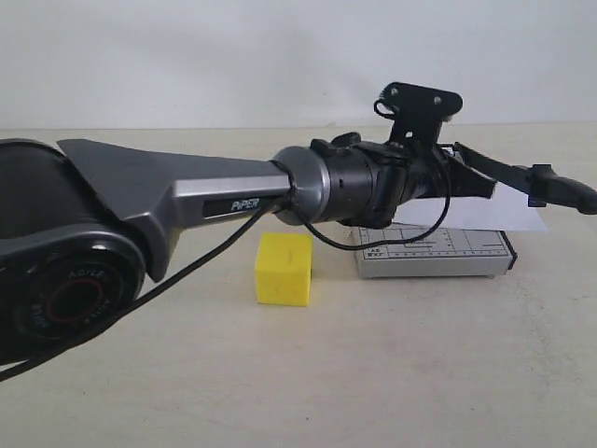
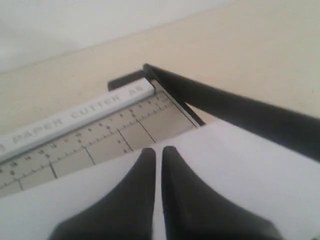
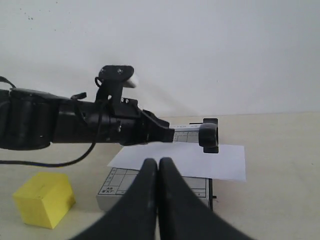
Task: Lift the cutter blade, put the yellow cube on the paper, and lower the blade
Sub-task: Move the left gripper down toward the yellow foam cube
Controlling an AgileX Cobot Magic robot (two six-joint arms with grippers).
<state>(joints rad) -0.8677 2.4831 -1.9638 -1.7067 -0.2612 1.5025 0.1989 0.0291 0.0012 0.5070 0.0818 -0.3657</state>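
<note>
- The yellow cube (image 1: 284,269) is seen resting on the table (image 1: 420,373), apart from the grey cutter base (image 1: 434,254) and on the left arm's side of it in the exterior view. It has not yet been put on the paper (image 1: 513,215).
- The cutter blade (image 1: 508,170) is held off the base. Its long axis runs across the exterior view and drops towards the thick handle (image 1: 564,193) at the right.
- The left gripper (image 2: 158,151) is seen over the paper with its fingers drawn almost together and nothing between them. The blade passes just beside the tips, and contact cannot be made out.
- The right gripper (image 3: 158,162) is seen with its fingers pressed together and empty, well back from the cutter. The cube lies off to one side of it, nearer than the base.
- The left arm (image 1: 187,191) is stretched above the cube, so the left gripper is judged to lie past it. A pull-back and an opening of the fingers would be needed for a grasp.
- The raised blade and handle are judged the main obstacle over the paper. The open strip of sheet beside the blade is where the cube would be set.
</note>
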